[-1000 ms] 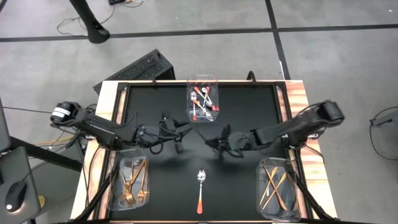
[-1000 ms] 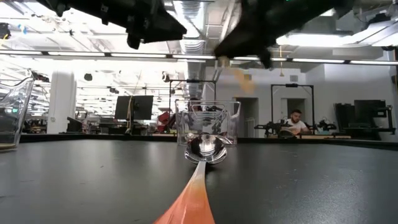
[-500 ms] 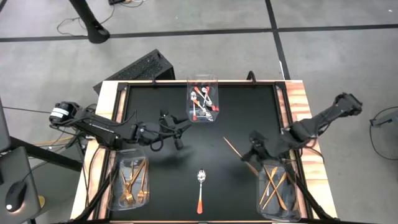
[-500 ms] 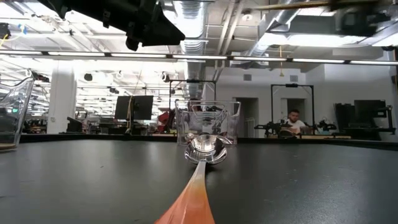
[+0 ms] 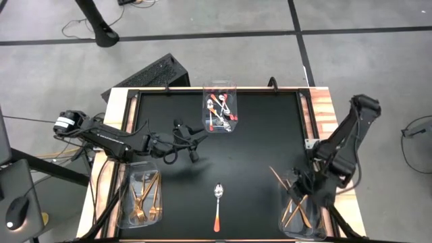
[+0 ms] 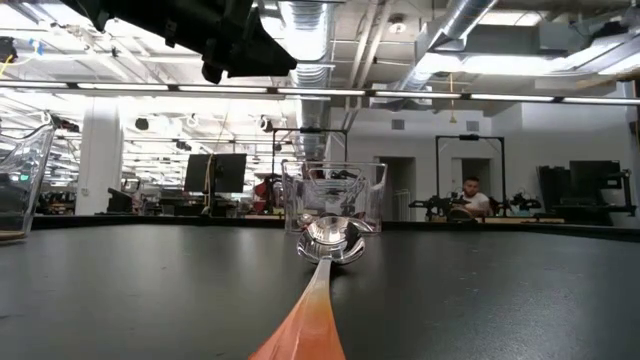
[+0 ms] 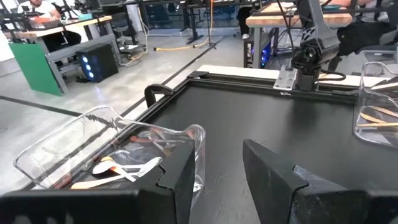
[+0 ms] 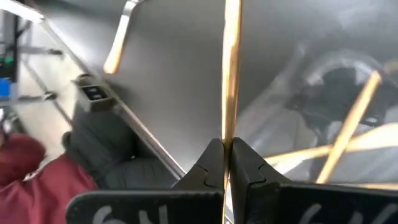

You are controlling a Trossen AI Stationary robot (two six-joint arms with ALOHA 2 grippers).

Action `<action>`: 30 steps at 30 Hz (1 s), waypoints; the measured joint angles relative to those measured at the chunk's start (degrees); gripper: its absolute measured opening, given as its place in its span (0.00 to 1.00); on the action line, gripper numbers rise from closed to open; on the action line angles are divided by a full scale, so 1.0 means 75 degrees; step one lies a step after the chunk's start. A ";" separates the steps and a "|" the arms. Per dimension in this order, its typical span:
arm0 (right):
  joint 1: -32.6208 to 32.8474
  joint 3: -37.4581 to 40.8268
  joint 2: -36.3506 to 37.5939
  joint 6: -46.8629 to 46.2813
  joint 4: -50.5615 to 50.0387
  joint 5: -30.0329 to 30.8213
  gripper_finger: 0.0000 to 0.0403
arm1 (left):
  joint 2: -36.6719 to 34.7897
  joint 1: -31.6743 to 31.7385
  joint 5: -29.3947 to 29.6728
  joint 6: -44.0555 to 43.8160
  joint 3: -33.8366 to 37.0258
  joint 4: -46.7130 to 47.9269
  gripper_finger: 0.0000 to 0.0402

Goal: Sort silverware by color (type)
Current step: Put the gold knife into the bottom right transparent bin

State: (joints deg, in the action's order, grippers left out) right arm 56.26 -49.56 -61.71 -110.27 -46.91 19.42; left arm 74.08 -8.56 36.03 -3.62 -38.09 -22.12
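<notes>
High view: most silverware is seen sorted already. Gold forks (image 5: 144,196) lie in the bin (image 5: 123,217) at the near left, spoons (image 5: 219,111) in the far centre bin (image 5: 233,86), copper knives (image 5: 297,204) in the near right bin (image 5: 286,229). One red-handled spoon (image 5: 217,204) is left on the black table (image 5: 256,135). The right gripper (image 5: 295,189) is held over the knife bin, clamped on a knife (image 5: 278,178); the left gripper (image 5: 193,154) hangs left of centre.

Low view: the stray spoon (image 6: 325,240) is shown lying before the spoon bin (image 6: 332,196).

Left wrist view: the left fingers (image 7: 264,165) stand apart and empty.

Right wrist view: the shut fingers (image 8: 239,163) pinch the knife (image 8: 231,68), judged not yet released.
</notes>
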 joint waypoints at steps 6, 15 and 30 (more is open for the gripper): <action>0.0764 0.0000 -0.0907 -0.1778 -0.0574 0.0525 0.03 | 0.0000 0.0000 -0.0003 0.0000 0.0000 0.0060 0.31; 0.1061 0.0000 -0.1884 -0.1924 0.0602 -0.0969 0.07 | 0.0000 0.0000 -0.0009 0.0000 0.0000 0.0063 0.31; 0.1330 0.0000 -0.2028 -0.2115 0.0572 -0.1577 0.20 | 0.0003 0.0006 -0.0666 -0.0187 0.0000 0.0145 0.31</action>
State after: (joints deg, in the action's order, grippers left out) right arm 66.24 -49.56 -76.92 -126.13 -42.61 7.60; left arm 74.11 -8.51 31.03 -5.02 -38.09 -21.03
